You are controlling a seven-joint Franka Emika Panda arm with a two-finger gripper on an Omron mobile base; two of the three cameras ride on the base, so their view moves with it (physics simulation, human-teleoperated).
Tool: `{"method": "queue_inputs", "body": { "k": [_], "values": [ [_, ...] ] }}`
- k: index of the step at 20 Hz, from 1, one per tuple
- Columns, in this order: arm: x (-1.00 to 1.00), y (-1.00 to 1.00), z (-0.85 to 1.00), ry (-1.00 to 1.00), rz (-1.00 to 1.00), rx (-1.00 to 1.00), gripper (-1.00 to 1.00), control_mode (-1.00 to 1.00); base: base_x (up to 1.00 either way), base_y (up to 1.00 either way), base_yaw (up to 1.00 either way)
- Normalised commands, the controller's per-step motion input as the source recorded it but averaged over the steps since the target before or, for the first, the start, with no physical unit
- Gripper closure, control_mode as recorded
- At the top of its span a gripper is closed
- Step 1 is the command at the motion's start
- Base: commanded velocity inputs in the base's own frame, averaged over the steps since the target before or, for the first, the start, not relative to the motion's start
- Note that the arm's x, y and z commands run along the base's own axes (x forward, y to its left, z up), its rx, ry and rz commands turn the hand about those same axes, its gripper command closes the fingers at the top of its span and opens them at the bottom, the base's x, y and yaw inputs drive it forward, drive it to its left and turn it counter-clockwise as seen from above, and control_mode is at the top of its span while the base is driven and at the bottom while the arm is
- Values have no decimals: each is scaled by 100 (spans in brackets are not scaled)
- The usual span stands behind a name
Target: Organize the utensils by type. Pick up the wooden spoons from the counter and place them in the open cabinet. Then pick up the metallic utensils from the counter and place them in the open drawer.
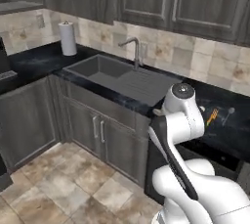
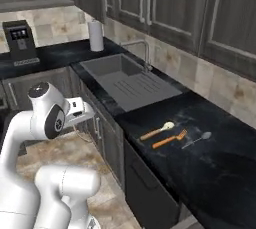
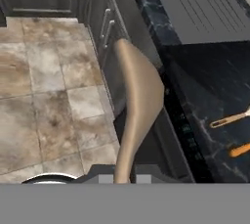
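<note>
My fingers point(image 3: 122, 179) were closed on the handle of a wooden spoon point(image 3: 136, 100), its bowl pointing away from me over the floor point(image 3: 44, 100) beside the lower cabinet doors point(image 3: 105, 27). On the black table point(image 2: 210, 168), near its front edge just right of the sink point(image 2: 125, 80), lay a second wooden spoon point(image 2: 157, 131), an orange-handled fork point(image 2: 170, 139) and a metal spoon point(image 2: 197, 140), side by side.

Open floor point(image 3: 44, 81) lay clear before the cabinet doors point(image 1: 100, 130); along the black counter point(image 2: 210, 173), a wooden spoon point(image 2: 156, 131), an orange-handled fork point(image 2: 170, 139) and a metal spoon point(image 2: 197, 139) crowded the stretch beside the sink point(image 2: 125, 80)
</note>
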Motion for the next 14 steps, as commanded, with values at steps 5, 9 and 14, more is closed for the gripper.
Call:
{"method": "queue_inputs", "body": {
  "k": [5, 9, 14],
  "values": [
    [0, 0, 0, 0, 0, 0, 100, 100, -6, 6, 89],
    [0, 0, 0, 0, 0, 0, 100, 100, 9, 15, 87],
    [0, 0, 0, 0, 0, 0, 100, 100, 35, 16, 82]
  ]
}}
